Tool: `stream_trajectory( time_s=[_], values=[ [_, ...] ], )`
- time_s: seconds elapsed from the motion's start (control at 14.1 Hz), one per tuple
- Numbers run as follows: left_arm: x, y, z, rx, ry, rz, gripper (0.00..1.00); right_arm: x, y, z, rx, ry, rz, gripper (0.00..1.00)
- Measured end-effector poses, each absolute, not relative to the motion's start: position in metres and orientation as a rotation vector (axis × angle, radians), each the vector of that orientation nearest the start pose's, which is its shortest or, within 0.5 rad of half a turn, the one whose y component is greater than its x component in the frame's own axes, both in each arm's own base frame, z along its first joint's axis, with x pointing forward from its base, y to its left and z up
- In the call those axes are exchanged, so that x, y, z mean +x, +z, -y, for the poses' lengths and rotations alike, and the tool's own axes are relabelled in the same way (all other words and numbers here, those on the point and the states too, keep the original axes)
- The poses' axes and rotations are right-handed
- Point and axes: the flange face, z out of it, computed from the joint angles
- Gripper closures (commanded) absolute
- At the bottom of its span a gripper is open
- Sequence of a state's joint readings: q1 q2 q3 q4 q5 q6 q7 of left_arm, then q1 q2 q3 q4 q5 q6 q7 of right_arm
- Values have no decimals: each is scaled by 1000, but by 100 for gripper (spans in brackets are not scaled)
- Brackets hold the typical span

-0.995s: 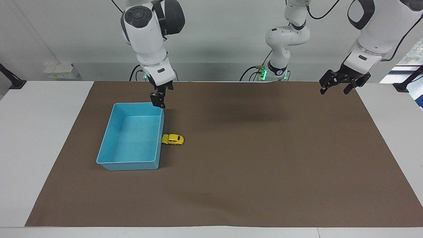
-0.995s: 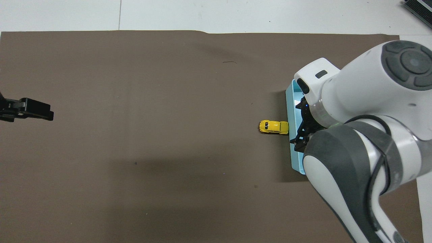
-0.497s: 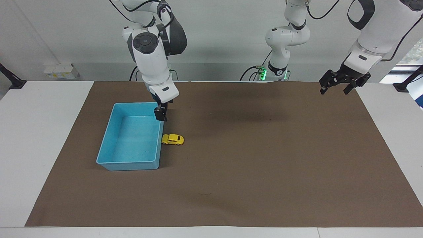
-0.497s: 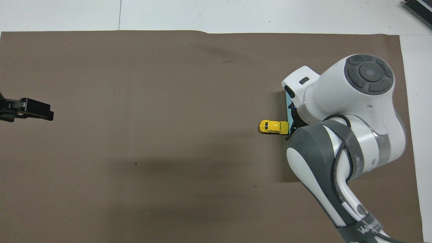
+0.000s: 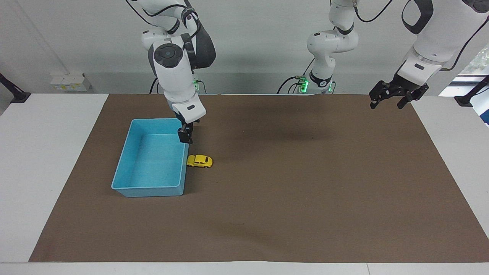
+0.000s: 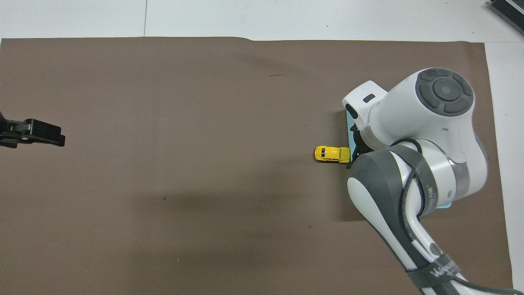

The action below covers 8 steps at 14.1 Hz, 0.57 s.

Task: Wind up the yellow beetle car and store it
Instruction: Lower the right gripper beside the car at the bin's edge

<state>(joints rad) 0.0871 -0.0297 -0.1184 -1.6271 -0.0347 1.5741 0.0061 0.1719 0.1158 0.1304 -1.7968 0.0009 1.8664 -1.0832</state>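
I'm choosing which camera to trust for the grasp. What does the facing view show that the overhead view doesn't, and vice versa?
Facing view only: the blue tray's empty inside, and the right gripper hanging above the tray's wall, clear of the yellow beetle car. Overhead view only: the car's roof from above; the right arm covers nearly all the tray. Both: the car on the brown mat beside the tray, and the left gripper waiting.

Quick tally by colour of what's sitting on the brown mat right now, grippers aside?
Yellow: 1, the yellow beetle car, on the mat beside the tray
Blue: 1, the blue tray, nothing in it
Total: 2
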Motion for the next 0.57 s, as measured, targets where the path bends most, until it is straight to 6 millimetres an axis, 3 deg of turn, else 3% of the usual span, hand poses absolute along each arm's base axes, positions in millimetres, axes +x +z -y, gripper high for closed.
stream_trajectory(
  time_s=[0.36, 0.57],
  values=[
    [544, 615, 22, -3172, 38, -58, 0, 571, 428, -177, -2386, 92, 2023, 0],
    [544, 615, 22, -3172, 38, -58, 0, 571, 424, -177, -2386, 95, 2025, 0]
  ],
)
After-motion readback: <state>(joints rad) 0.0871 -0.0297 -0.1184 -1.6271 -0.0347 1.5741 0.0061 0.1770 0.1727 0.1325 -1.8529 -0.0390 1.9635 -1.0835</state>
